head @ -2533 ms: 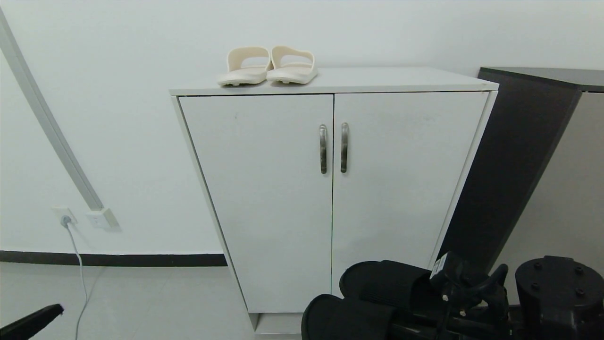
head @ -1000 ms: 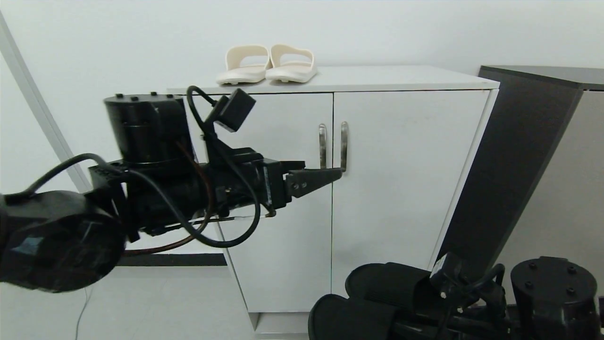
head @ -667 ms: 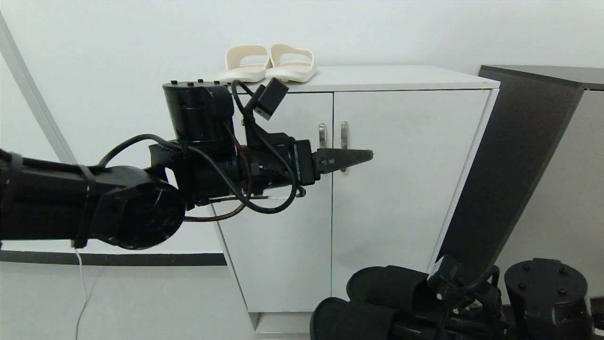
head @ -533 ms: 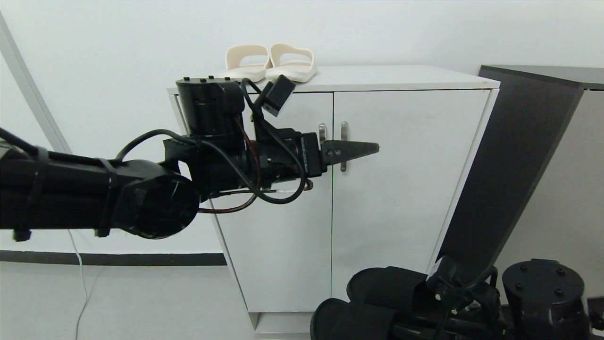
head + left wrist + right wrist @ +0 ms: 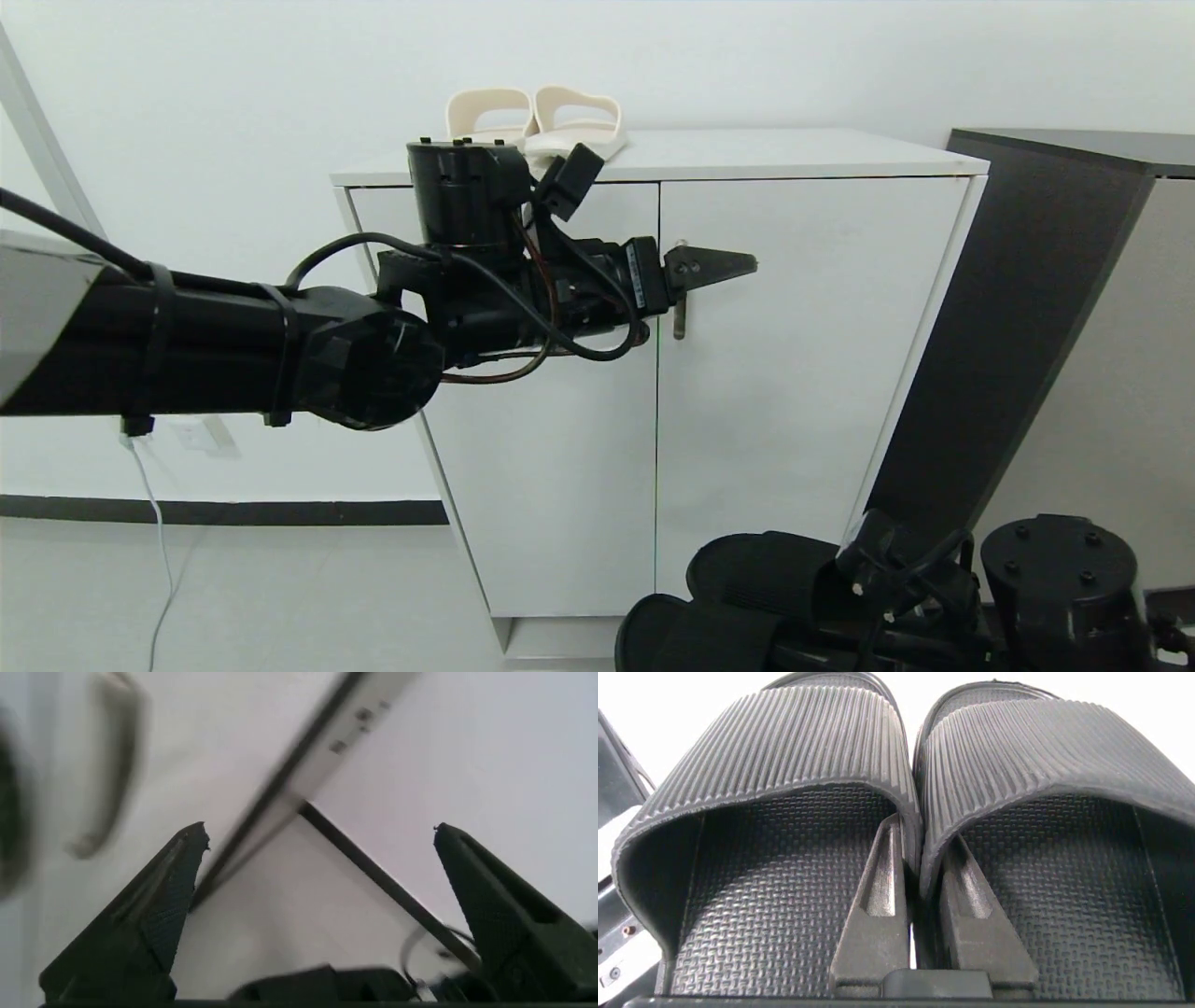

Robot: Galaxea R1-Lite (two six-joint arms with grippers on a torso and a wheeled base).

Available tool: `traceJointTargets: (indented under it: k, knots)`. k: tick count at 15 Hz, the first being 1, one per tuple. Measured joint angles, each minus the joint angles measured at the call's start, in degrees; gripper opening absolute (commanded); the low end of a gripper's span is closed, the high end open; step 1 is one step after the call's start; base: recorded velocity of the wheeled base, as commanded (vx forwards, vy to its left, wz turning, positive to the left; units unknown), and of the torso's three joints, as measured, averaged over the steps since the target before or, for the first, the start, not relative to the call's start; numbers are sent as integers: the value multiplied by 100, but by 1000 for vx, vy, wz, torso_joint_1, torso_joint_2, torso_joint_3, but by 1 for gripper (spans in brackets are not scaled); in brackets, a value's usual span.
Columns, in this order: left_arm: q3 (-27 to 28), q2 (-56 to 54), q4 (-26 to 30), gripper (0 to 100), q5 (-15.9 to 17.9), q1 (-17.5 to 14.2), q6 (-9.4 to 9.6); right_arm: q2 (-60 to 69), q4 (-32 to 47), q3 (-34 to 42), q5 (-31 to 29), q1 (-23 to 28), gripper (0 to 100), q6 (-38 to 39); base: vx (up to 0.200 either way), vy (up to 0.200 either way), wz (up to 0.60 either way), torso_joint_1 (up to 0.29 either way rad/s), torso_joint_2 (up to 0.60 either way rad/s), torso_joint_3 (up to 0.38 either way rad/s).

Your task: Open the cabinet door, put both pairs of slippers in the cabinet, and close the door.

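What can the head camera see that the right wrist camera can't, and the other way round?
Head camera adds: the white cabinet with both doors shut, the cream slippers on top of it, and the left gripper up at the door handles. Right wrist camera adds: the right gripper pinching the black slippers together by their inner strap edges, with ribbed straps and textured footbeds close up. Both: the black slippers, low in front of the cabinet.

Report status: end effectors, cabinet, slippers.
Left end effector open, by door handle. Right end effector shut on black slippers. Cabinet doors closed; cream slippers on top.
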State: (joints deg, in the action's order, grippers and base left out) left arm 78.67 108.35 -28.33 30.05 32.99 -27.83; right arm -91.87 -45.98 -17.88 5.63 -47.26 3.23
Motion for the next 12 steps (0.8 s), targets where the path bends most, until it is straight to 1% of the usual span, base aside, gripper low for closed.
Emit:
traceJointTargets:
  k: [1,2,3,4,5,7,8,12]
  knots:
    - [123,35,145,100,-246,33,156,-6,-2,2,-2,0,0,0,0,0,0,0,0,0]
    - [240,83,236,100,-402,66,240,-13,-2,2,-2,-2,0,0,0,0,0,0,0,0]
    - [352,133,312,100,-517,85,260,-16,-5,5,-2,0,0,0,0,0,0,0,0,0]
    - [499,193,472,100,-734,105,268,-16,-2,5,-2,0,0,2,0,0,0,0,0,0]
    - [653,265,611,100,-956,116,321,-16,-2,5,-2,0,0,2,0,0,0,0,0,0]
    - [783,361,647,100,-1308,141,550,-16,-2,11,-2,2,0,2,0,0,0,0,0,0]
    - [794,391,652,100,-1363,149,633,-16,-7,11,-2,5,0,2,0,0,0,0,0,0]
    - [901,512,705,100,-1378,149,653,-16,-5,20,-2,11,0,0,0,0,0,0,0,0]
